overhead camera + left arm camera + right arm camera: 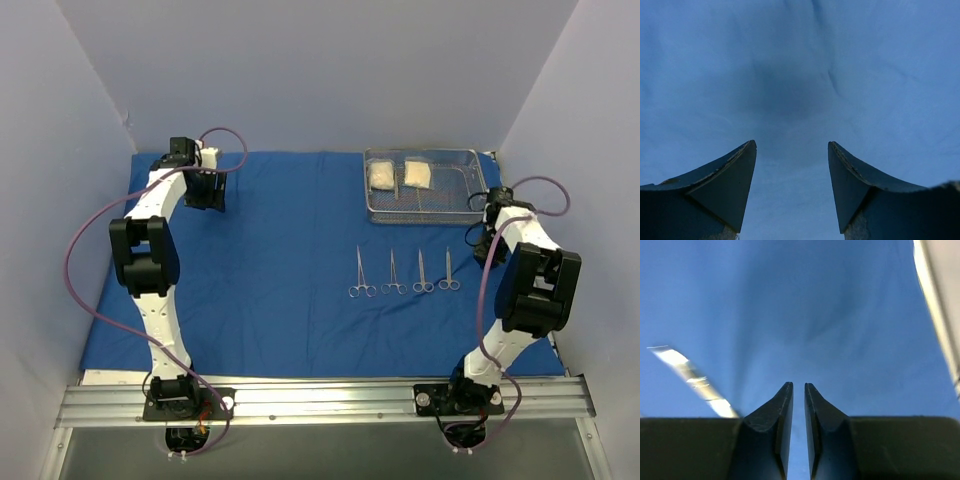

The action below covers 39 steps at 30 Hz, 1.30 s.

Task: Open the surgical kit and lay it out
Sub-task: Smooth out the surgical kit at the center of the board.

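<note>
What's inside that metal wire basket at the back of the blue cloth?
Two white gauze packets lie side by side in the wire-mesh tray, with a thin metal piece between them, too small to identify. Anything beneath the packets is covered.

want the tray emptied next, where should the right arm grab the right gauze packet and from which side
Probably pinch the right gauze packet across its width, coming straight down from above. It lies flat inside the tray, whose raised mesh walls would block a sideways approach.
</note>
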Each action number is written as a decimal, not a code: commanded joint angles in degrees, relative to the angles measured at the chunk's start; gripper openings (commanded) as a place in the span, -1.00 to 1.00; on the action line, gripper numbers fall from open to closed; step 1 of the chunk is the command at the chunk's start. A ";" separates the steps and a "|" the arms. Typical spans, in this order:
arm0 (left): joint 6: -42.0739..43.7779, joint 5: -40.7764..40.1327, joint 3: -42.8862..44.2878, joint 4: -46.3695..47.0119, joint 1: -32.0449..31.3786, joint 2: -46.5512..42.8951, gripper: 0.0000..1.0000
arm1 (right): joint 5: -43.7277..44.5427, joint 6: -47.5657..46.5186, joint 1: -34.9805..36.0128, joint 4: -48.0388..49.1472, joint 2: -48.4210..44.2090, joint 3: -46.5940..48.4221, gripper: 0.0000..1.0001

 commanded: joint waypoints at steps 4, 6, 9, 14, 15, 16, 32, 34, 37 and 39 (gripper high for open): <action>-2.36 -2.96 -4.06 4.26 -0.51 -0.65 0.37 | -0.10 9.69 -4.19 2.34 -1.85 -7.88 -0.83; -2.36 -4.28 -4.95 5.49 -0.51 -0.30 0.37 | -3.33 10.75 -6.22 3.75 -0.71 -9.47 -0.85; -2.80 -5.60 -5.48 6.02 -2.27 1.02 0.37 | -5.11 13.21 -8.07 5.87 1.49 -12.02 -0.86; -4.47 -8.23 -5.74 6.99 -2.18 3.22 0.37 | -2.22 16.99 -10.79 5.70 3.34 -15.10 -0.86; -4.65 -8.76 -5.65 7.08 -2.09 3.66 0.37 | -1.95 17.25 -12.71 5.69 3.16 -16.41 -0.86; -4.91 -9.81 -5.57 7.17 -1.92 4.27 0.37 | -1.52 17.34 -13.86 5.96 2.72 -17.12 -0.85; -3.50 -8.33 -3.46 7.61 0.28 5.24 0.40 | -0.98 14.97 -18.81 2.27 -7.91 -13.79 -0.22; -3.42 -8.41 -3.63 7.78 0.37 5.16 0.40 | -0.37 15.41 -17.22 2.44 -8.00 -13.87 -0.21; -3.50 -8.15 -3.81 8.05 0.37 5.07 0.40 | -0.19 16.81 -14.76 3.58 -5.38 -15.01 -0.24; -3.42 -8.06 -3.81 7.96 0.37 5.15 0.40 | -1.42 18.22 -14.14 5.16 -4.14 -16.68 -0.41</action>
